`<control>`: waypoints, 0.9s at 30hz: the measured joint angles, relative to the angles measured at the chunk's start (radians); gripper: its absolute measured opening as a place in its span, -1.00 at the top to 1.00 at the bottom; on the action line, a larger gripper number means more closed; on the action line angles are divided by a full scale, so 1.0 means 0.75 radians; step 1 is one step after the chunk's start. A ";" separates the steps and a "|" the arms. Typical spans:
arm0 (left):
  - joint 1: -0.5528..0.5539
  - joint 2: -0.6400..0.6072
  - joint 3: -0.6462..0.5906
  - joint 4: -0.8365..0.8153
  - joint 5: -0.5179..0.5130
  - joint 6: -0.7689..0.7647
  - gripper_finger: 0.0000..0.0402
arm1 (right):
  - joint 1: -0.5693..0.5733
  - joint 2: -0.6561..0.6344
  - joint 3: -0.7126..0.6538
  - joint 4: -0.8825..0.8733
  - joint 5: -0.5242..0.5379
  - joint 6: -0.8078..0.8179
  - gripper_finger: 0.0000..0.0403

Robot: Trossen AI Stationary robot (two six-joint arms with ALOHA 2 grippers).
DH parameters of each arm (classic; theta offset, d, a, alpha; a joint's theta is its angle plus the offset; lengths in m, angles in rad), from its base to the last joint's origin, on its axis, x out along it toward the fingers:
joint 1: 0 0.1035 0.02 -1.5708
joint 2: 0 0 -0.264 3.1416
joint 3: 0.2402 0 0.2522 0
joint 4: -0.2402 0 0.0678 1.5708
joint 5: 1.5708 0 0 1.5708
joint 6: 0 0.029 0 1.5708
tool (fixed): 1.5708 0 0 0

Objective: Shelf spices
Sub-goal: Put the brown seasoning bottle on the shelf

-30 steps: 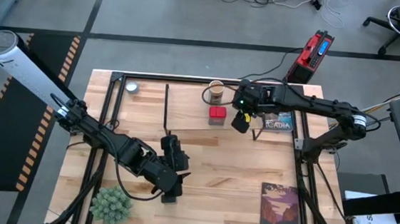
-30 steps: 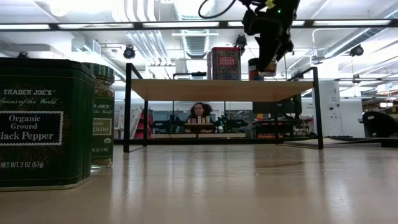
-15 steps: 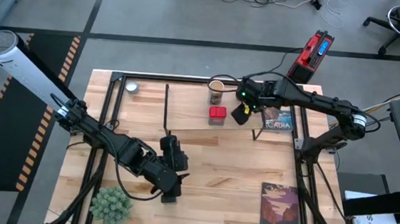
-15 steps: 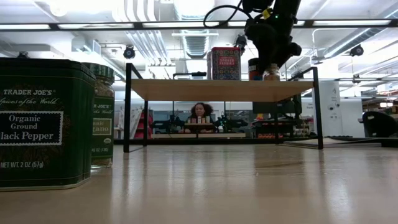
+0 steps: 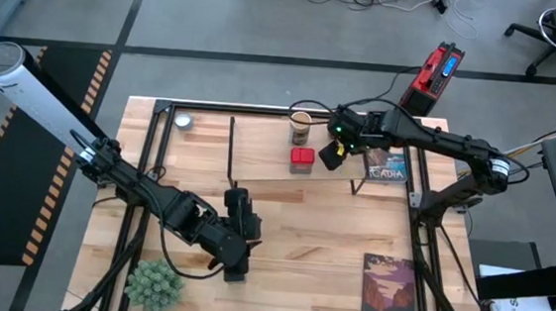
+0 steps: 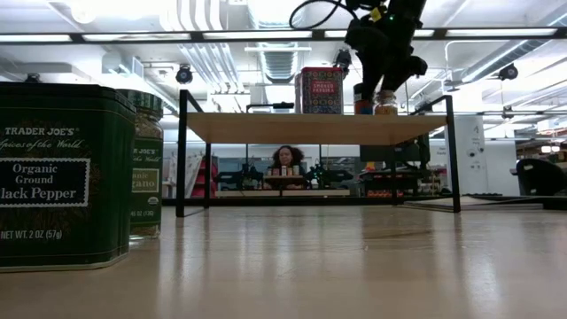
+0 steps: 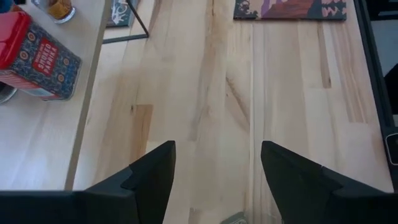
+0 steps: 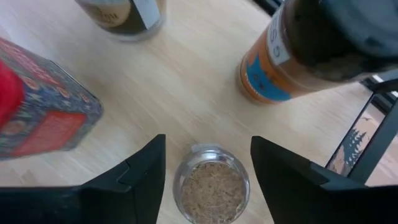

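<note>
My right gripper (image 8: 207,140) hangs open over the shelf (image 5: 259,144), fingers pointing down on either side of a small clear jar of tan spice (image 8: 211,185) that stands on the board. Around it stand the red square tin (image 8: 43,118), an orange-labelled dark-lidded jar (image 8: 292,56) and a tan cylinder (image 5: 300,127). In the low view the gripper (image 6: 379,87) is just above the jars. My left gripper (image 7: 216,146) hovers open over bare table near the front left. The black pepper tin (image 6: 58,173) and green-lidded jar (image 6: 146,168) stand on the tabletop.
A small pale jar (image 5: 183,121) sits on the tabletop, left of the shelf. One picture book (image 5: 386,169) lies by the shelf's right end, another (image 5: 389,293) near the front right. A fuzzy green ball (image 5: 154,283) sits at the front left. Black upright legs stand at the shelf's two ends.
My right gripper has rolled about its wrist, shifted slightly toward the far edge and opened, letting go of the small jar, which now stands on the shelf board below it. The left arm has kept still.
</note>
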 joint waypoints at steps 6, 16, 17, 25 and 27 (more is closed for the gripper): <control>0.000 0.000 0.000 -0.032 0.005 -0.019 -0.17 | 0.000 -0.019 0.080 -0.034 0.018 -0.004 -0.15; -0.001 0.000 0.000 -0.043 0.007 -0.058 -0.15 | 0.026 -0.041 0.146 -0.239 0.039 -0.021 -0.14; -0.001 0.000 0.000 -0.042 0.007 -0.062 -0.14 | 0.028 -0.040 0.146 -0.242 0.063 -0.020 -0.13; -0.001 0.000 0.000 -0.037 0.027 -0.077 -0.09 | 0.030 -0.034 0.145 -0.272 0.118 0.010 -0.08; 0.000 0.000 0.000 -0.038 0.028 -0.075 -0.10 | 0.029 -0.034 0.145 -0.319 0.133 0.009 -0.07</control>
